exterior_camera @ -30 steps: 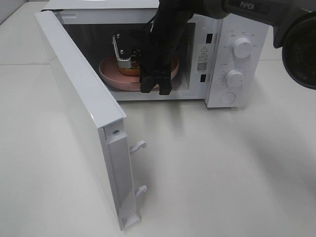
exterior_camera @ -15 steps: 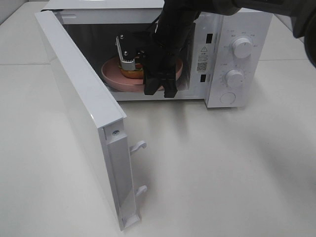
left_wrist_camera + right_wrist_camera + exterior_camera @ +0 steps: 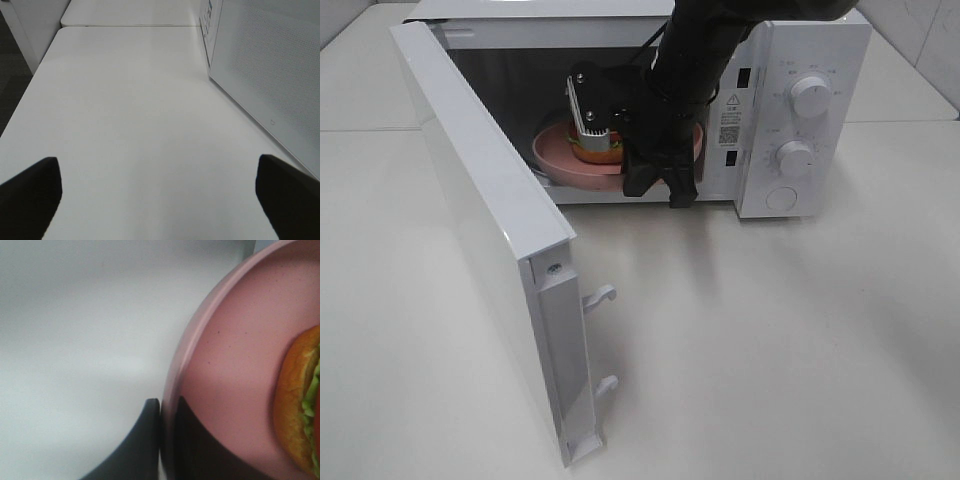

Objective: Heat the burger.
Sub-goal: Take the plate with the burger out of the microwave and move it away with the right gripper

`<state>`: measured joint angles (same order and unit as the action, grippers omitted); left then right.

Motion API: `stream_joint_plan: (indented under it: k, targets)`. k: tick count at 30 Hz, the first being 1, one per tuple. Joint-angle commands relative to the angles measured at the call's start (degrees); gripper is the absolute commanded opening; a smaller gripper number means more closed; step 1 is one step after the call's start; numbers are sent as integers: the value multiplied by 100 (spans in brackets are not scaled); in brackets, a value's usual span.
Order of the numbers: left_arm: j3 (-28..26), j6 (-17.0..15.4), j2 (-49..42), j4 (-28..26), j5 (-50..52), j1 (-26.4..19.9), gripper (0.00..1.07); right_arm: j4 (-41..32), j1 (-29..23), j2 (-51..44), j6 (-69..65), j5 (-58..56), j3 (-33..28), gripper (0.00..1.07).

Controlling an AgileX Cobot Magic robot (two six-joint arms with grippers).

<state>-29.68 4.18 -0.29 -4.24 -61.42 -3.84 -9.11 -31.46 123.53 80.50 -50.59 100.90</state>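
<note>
The right gripper (image 3: 161, 440) is pinching the plate (image 3: 570, 165) rim, holding the burger (image 3: 598, 150) in the microwave (image 3: 800, 100) cavity — plate serving as handle. The left gripper (image 3: 160, 195) is waiting, jaws apart, over the tabletop (image 3: 125, 100) beside the door (image 3: 490, 230).

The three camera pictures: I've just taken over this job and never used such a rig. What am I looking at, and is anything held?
The wide picture comes from a camera mounted high, looking down at a white table. On it stands a microwave with its door swung open.

The black arm reaching into the oven carries the right gripper. Its own wrist camera gives the close pink picture: the jaws are shut on the rim of a pink plate, one finger on each side of the rim. The burger lies on that plate.

The last picture is the left arm's wrist camera. The two dark shapes at the lower corners are the fingers of the left gripper, open and empty, over bare table beside the microwave door.
</note>
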Motion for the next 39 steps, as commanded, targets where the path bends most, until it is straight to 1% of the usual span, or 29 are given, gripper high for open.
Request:
stream_joint_plan:
  k: [1, 2, 5, 7, 10, 12, 19, 20, 22, 23, 24, 25, 26, 28, 39]
  targets:
    - [11, -29, -34, 11, 11, -11, 101, -92, -29, -321, 206, 435, -223, 0]
    - [11, -29, -34, 11, 11, -11, 101, -86, -29, -413, 206, 481, -332, 0]
    - [11, -29, -34, 11, 11, -11, 101, -80, -29, -458, 206, 533, -395, 0]
    - [11, -29, -34, 11, 11, -11, 101, -86, -86, -722, 252, 888, -768, 0]
    - [11, -29, -34, 11, 11, -11, 101, -92, -86, -768, 269, 940, -831, 0]
    - [11, -29, -34, 11, 11, -11, 101, -109, -97, -940, 275, 1106, -1094, 0]
    - [11, -29, -34, 17, 11, -11, 101, -126, -97, -1180, 281, 1318, -1415, 0]
    - [11, -29, -34, 17, 11, -11, 101, -132, -120, -1266, 292, 1415, -1581, 0]
    - [11, -29, -34, 17, 11, -11, 101, -132, -155, -1301, 309, 1473, -1662, 0]
    - [11, -29, -34, 17, 11, -11, 101, -178, -160, -1421, 407, 1633, -1885, 0]
    - [11, -29, -34, 17, 11, -11, 101, -178, -160, -1421, 407, 1633, -1885, 0]
    - [11, -29, -34, 17, 11, -11, 101, -269, -183, -1547, 510, 1868, -2086, 0]
    - [11, -29, -34, 17, 11, -11, 101, -269, -183, -1547, 510, 1868, -2086, 0]
    - [11, -29, -34, 17, 11, -11, 101, -350, -223, -1690, 590, 2097, -2332, 0]
    - [11, -29, -34, 17, 11, -11, 101, -350, -241, -2154, 590, 2286, -2859, 0]
